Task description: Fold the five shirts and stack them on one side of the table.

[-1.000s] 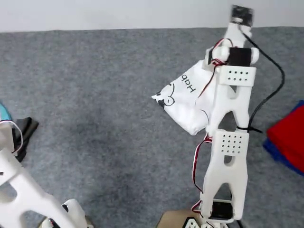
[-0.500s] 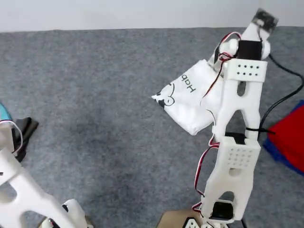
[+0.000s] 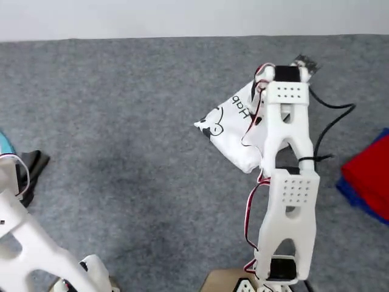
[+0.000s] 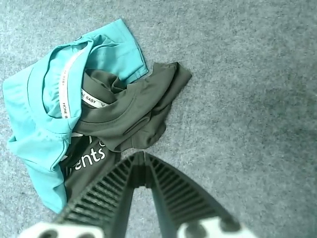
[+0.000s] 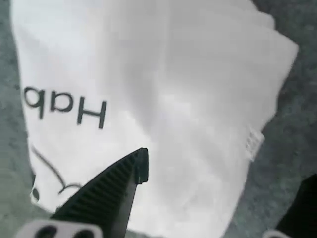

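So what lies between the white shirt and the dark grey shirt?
Bare grey carpet separates the white shirt from the dark grey shirt, per the high view.

Folded shirt (image 3: 234,131) upper centre-right on table (image 3: 121,109), partly under right arm (image 3: 287,152). Stacked shirts (image 3: 371,176) at right edge; crumpled pile (image 3: 35,162) at left edge.

Shirts — 5 in all.
By colour: 1 white shirt (image 3: 234,131), 1 red shirt (image 3: 369,173), 1 blue shirt (image 3: 354,198), 1 teal shirt (image 4: 42,106), 1 dark grey shirt (image 4: 131,114). No 2 alike.
Printed with lettering: 2, white and dark grey.
Groupings — 2 pairs and 1 single: red on blue, teal with dark grey, white alone.
Arms: 2, both white; right arm (image 3: 285,201), left arm (image 3: 24,243).
Bench (image 3: 121,121): 1, grey cover.
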Tool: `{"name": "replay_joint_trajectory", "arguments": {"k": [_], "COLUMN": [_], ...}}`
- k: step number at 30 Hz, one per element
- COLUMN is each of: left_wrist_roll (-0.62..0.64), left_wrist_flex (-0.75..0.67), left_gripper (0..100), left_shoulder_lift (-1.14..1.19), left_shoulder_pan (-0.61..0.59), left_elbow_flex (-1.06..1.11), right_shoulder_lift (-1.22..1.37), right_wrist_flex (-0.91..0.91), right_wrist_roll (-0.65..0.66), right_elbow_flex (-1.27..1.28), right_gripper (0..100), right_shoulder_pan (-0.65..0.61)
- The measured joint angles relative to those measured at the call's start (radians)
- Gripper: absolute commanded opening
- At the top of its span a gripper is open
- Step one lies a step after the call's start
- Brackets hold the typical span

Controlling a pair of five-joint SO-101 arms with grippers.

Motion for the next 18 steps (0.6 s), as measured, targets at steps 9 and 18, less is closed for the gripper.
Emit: {"name": "replay_joint_trajectory", "arguments": {"k": [9, 18], "left_wrist_roll": [0.000, 0.000], "left_wrist_flex": [0.000, 0.000], "left_gripper": [1, 1], "left_shoulder_lift": [0.000, 0.000], "left_shoulder_pan": [0.000, 0.000], "left_elbow_flex": [0.000, 0.000], "right_shoulder_lift": [0.118, 0.163], "right_wrist_flex": [-0.170, -0.181], "right_wrist_roll": [0.009, 0.060], "right_elbow_flex": [0.000, -0.015], "right_gripper": [29.6, 16.2], "right_shoulder_pan": [0.000, -0.002]}}
